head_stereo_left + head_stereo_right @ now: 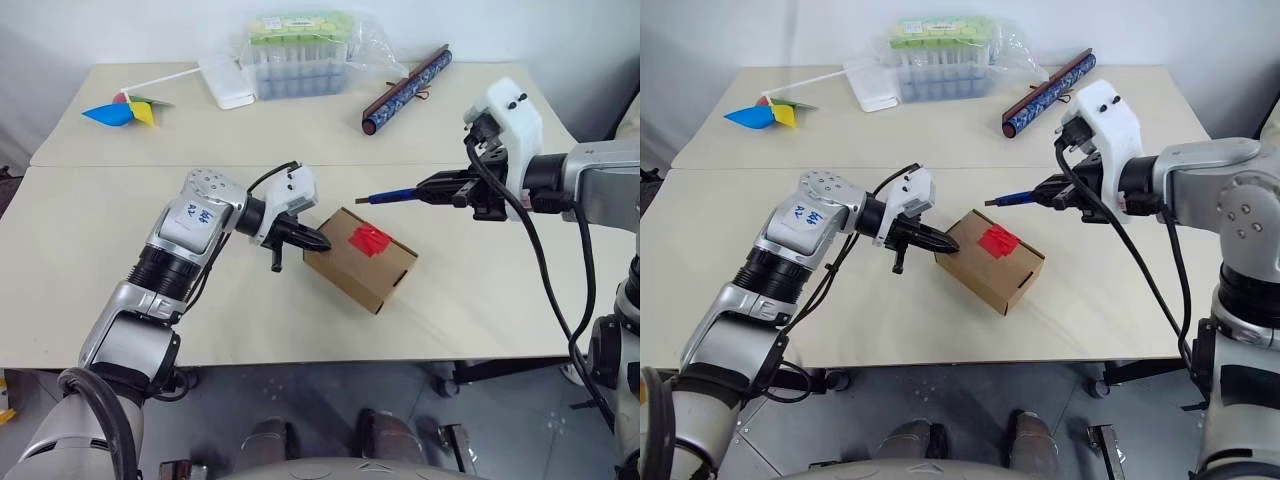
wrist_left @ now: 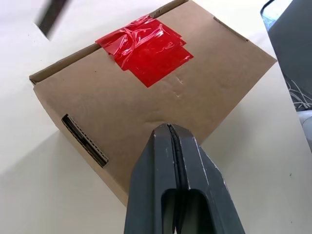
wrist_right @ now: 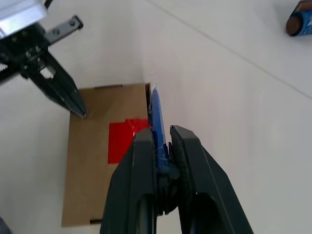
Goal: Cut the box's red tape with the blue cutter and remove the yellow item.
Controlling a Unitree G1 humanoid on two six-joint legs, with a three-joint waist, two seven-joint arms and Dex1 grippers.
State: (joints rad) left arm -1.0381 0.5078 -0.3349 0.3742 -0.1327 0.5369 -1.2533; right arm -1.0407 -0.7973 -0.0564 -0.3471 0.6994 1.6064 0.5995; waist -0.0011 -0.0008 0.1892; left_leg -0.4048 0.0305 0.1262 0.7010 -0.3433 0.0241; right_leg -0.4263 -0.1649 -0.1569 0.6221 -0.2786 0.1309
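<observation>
While light, stiff box can skid on desk, closed, empty left gripper braces its corner; right gripper clamps thin blue cutter above red tape.

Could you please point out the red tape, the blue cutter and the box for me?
red tape [image 2: 144, 53]: left wrist view, middle of the wrinkled patch.
blue cutter [image 1: 392, 195]: left eye view, shaft protruding from the right gripper's fingers.
box [image 1: 352, 275]: left eye view, its bare cardboard side wall.

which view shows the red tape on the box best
The left wrist view: the wrinkled red tape patch sits large and unobstructed across the brown cardboard box seam. Both eye views show it small; in the right wrist view the claw partly hides it.
</observation>
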